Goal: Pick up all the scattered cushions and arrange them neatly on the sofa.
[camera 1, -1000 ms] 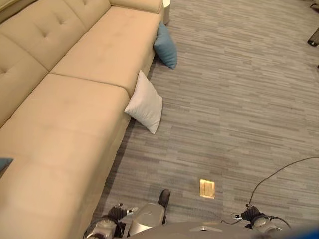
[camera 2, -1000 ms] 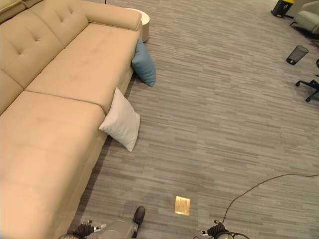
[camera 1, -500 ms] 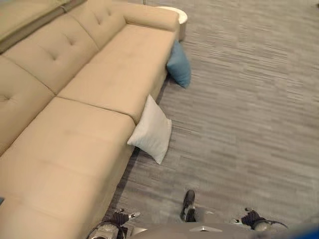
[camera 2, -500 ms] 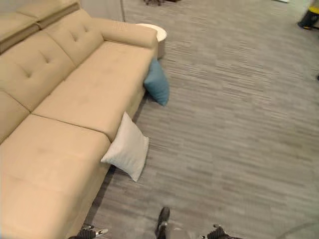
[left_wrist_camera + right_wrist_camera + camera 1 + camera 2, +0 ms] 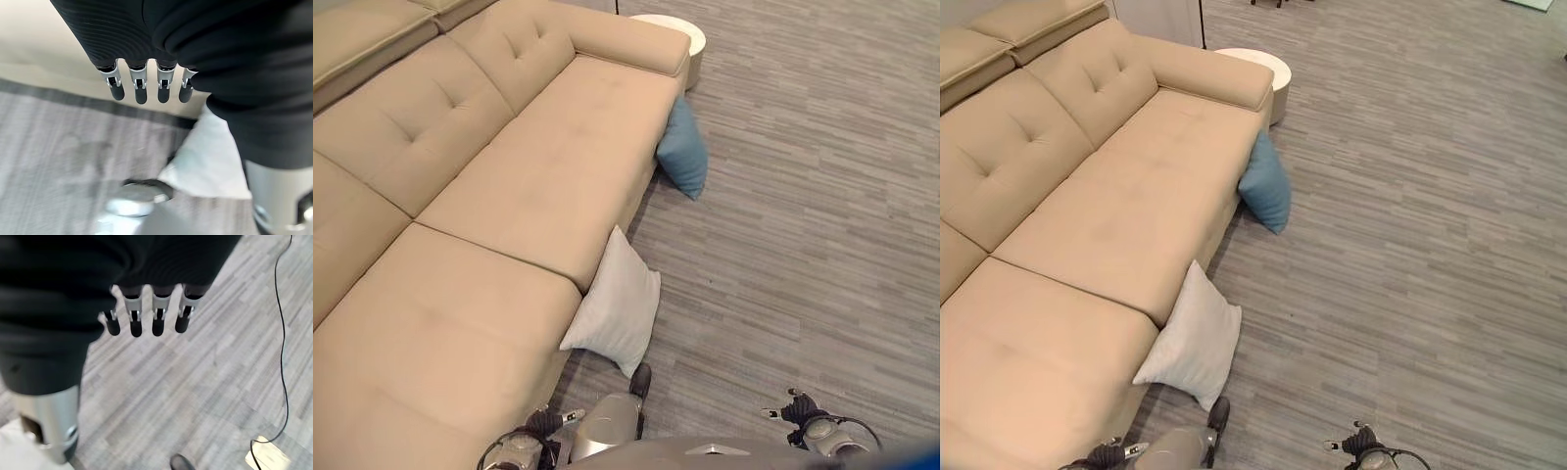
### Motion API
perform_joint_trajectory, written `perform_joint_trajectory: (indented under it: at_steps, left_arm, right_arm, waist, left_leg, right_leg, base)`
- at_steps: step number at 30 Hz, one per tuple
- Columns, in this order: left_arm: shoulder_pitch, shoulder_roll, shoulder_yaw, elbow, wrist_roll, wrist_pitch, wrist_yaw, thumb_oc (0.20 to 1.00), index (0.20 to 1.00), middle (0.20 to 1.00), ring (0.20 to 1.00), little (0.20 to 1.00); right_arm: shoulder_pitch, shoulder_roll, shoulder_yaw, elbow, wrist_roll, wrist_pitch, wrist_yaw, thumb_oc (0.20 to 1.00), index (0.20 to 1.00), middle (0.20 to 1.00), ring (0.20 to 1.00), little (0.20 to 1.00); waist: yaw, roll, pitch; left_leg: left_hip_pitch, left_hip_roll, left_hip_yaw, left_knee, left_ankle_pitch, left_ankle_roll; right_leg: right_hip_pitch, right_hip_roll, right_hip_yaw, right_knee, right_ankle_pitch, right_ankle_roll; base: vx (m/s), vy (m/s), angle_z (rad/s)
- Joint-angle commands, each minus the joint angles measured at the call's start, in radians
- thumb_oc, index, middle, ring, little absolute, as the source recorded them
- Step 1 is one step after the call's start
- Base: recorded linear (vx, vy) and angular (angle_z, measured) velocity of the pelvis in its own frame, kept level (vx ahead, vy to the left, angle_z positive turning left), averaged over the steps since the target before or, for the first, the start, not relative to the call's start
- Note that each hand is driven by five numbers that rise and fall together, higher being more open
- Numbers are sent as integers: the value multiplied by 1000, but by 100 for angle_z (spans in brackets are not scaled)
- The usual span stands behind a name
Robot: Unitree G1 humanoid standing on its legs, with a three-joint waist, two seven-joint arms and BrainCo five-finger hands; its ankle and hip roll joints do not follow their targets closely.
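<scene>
White cushion (image 5: 615,302) leans on beige sofa (image 5: 499,196) front, on the floor; blue cushion (image 5: 684,152) further along the same front. Left hand (image 5: 142,88) and right hand (image 5: 146,323) hang straight-fingered, holding nothing. Advice: crouch, clamp white cushion from both sides, lift onto seat.

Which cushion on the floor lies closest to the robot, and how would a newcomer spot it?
Start at the long beige sofa and follow its front edge down to the floor. Near the seam between the two seat cushions, a white cushion leans against the sofa front. The other cushion, further along near the round side table, is blue.
</scene>
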Motion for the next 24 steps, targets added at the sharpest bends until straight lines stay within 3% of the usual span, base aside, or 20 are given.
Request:
perform_joint_trajectory:
  at_steps: [1, 2, 4, 6, 8, 10, 13, 18, 20, 21, 23, 24]
  left_arm:
    - [-6, -4, 16, 22, 9, -1, 0, 1000, 1000, 1000, 1000, 1000]
    - [-8, 2, 17, 19, 5, -3, 3, 1000, 1000, 1000, 1000, 1000]
    - [-11, 5, 14, 17, 1, -5, 8, 1000, 1000, 1000, 1000, 1000]
    - [-27, 5, 3, 15, -1, -13, 14, 1000, 1000, 1000, 1000, 1000]
    - [-40, -1, -4, 17, -2, -18, 17, 1000, 1000, 1000, 1000, 1000]
    - [-49, -5, -10, 24, 1, -20, 19, 1000, 1000, 1000, 1000, 1000]
    - [-50, -2, -13, 36, 13, -19, 19, 1000, 1000, 1000, 1000, 1000]
    - [-52, -18, -15, 43, 1, -16, 19, 1000, 1000, 1000, 1000, 1000]
    - [-58, -26, -19, 37, -12, -17, 20, 1000, 1000, 1000, 1000, 1000]
    - [-61, -27, -22, 34, -16, -18, 21, 1000, 1000, 1000, 1000, 1000]
    - [-62, -29, -25, 28, -18, -17, 17, 1000, 1000, 1000, 1000, 1000]
    - [-57, -32, -28, 25, -8, -17, 14, 1000, 1000, 1000, 1000, 1000]
  right_arm:
    - [-5, -55, -4, -37, -44, -1, -4, 1000, 1000, 1000, 1000, 1000]
    - [-10, -54, -7, -43, -42, 0, -6, 1000, 1000, 1000, 1000, 1000]
    - [-13, -50, -6, -49, -39, 0, -4, 1000, 1000, 1000, 1000, 1000]
    - [-23, -49, -6, -58, -28, 1, -4, 1000, 1000, 1000, 1000, 1000]
    - [-27, -50, -12, -59, -22, 5, -9, 1000, 1000, 1000, 1000, 1000]
    - [-28, -48, -14, -53, -22, 7, -11, 1000, 1000, 1000, 1000, 1000]
    - [-27, -44, -13, -53, -24, 8, -8, 1000, 1000, 1000, 1000, 1000]
    - [-25, -46, 1, -51, -18, -6, -14, 1000, 1000, 1000, 1000, 1000]
    - [-17, -57, 7, -41, -20, -11, -18, 1000, 1000, 1000, 1000, 1000]
    - [-16, -63, 8, -41, -19, -13, -22, 1000, 1000, 1000, 1000, 1000]
    - [-9, -65, 5, -40, -18, -13, -22, 1000, 1000, 1000, 1000, 1000]
    - [3, -63, -3, -33, -11, -12, -21, 1000, 1000, 1000, 1000, 1000]
  waist:
    - [42, 38, -9]
    - [37, 54, -4]
    - [24, 58, 0]
    - [1, 52, 5]
    - [-19, 55, 4]
    - [-29, 57, 4]
    - [-32, 42, -2]
    - [-26, 35, -9]
    - [-23, 22, 9]
    - [-27, 14, 16]
    - [-36, 3, 19]
    - [-51, 0, 23]
  left_leg:
    - [-18, 18, -42, 138, -138, -7]
    - [5, 25, -59, 138, -146, 4]
    - [34, 25, -80, 123, -152, 10]
    - [55, 28, -111, 107, -164, -7]
    - [72, 32, -152, 96, -169, -18]
    - [91, 38, -192, 89, -180, -29]
    - [117, 52, -232, 82, -197, -47]
    - [79, 135, -302, 68, -159, -115]
    - [20, 141, -269, 129, -153, -126]
    - [-7, 141, -221, 158, -152, -121]
    - [-38, 157, -77, 198, -154, -111]
    - [-45, 189, 80, 225, -165, -98]
  right_leg:
    - [-163, 5, -21, 169, 124, 33]
    - [-209, -22, -28, 270, 158, 46]
    - [-243, -41, -13, 267, 176, 38]
    - [-268, -71, 58, 83, 213, 42]
    - [-301, -72, 143, 16, 251, 57]
    - [-312, -77, 181, -8, 273, 65]
    - [-281, -97, 140, -42, 281, 70]
    - [-227, -44, 73, -58, 222, 36]
    - [-191, -29, 31, -82, 200, 15]
    - [-175, -27, 12, -95, 194, 8]
    - [-155, -29, -33, -117, 188, 2]
    - [-130, -29, -86, -130, 179, -4]
  base:
    - [83, 139, 5]
    - [104, 75, 4]
    - [144, -46, 53]
    - [235, -239, 94]
    - [238, -213, 98]
    - [218, -214, 81]
    - [213, -257, 90]
    - [128, -343, 95]
    - [1, -287, 79]
    - [-31, -187, 95]
    - [-48, -179, 99]
    - [-41, -159, 110]
